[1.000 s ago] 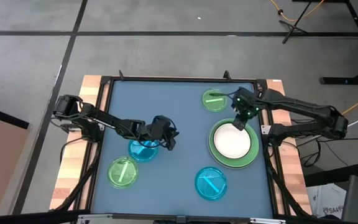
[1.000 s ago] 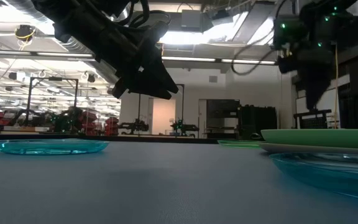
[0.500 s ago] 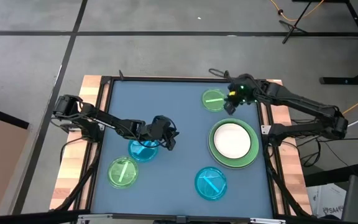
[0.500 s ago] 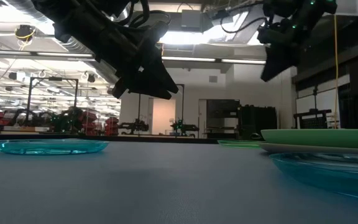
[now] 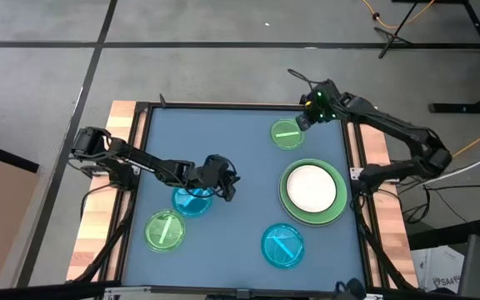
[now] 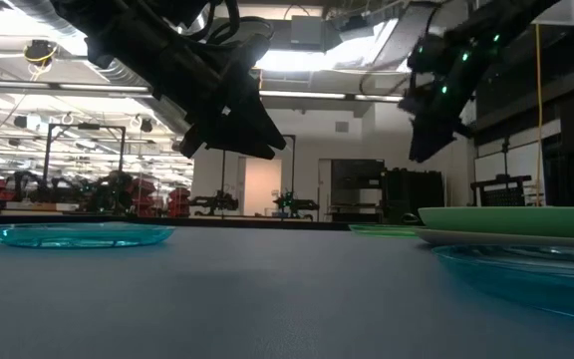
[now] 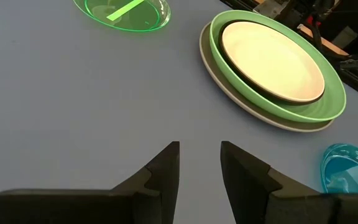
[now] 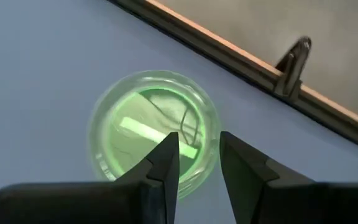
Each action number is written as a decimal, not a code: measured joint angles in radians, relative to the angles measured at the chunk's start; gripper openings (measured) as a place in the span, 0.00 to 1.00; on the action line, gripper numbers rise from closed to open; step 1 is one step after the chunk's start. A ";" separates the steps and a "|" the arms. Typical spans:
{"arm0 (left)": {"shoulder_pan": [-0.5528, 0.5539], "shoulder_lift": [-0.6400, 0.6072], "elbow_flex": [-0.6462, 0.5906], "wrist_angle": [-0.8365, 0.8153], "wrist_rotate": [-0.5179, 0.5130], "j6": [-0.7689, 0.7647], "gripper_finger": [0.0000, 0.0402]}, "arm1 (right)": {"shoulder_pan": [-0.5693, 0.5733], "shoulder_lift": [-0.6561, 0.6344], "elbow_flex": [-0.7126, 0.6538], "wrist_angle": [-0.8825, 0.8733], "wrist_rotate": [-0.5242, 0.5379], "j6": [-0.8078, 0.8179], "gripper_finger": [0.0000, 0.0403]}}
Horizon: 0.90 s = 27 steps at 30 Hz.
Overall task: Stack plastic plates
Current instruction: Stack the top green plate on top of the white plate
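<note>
A stack (image 5: 312, 192) stands on the right of the table: a white plate (image 7: 272, 59) in a black one, in a large light green one (image 7: 328, 106), on a large grey one. Four small translucent plates lie singly on the mat: a green one (image 5: 287, 134) far right, a blue one (image 5: 192, 200) left of centre, a green one (image 5: 165, 231) near left, a blue one (image 5: 282, 245) near right. My right gripper (image 5: 304, 121) hovers open over the far green plate (image 8: 157, 134). My left gripper (image 5: 223, 182) hangs open beside the left blue plate.
The dark frame with a wooden border (image 8: 247, 62) runs just beyond the far green plate, with an upright metal piece (image 8: 294, 59) on it. Bare blue mat (image 7: 73, 93) lies between my left gripper and the stack.
My right gripper has left the spot above the stack and swung toward the table's far edge, rising a little, and now sits over the far small green plate. No plate has moved.
</note>
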 joint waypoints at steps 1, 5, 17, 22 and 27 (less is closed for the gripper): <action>0.000 0.000 0.000 0.000 0.000 0.000 0.27 | -0.018 0.020 0.000 0.009 -0.010 0.001 0.26; 0.000 0.000 0.000 0.000 0.000 0.000 0.27 | -0.083 0.094 0.000 0.039 -0.067 0.001 0.26; 0.000 0.000 0.000 0.000 0.000 0.000 0.27 | -0.151 0.281 0.000 0.067 -0.116 0.001 0.26; 0.000 0.000 0.000 0.000 0.000 0.000 0.27 | -0.150 0.323 0.000 0.092 -0.131 -0.002 0.26; 0.000 0.000 0.000 0.000 0.000 0.000 0.27 | -0.150 0.355 0.000 0.111 -0.130 -0.002 0.26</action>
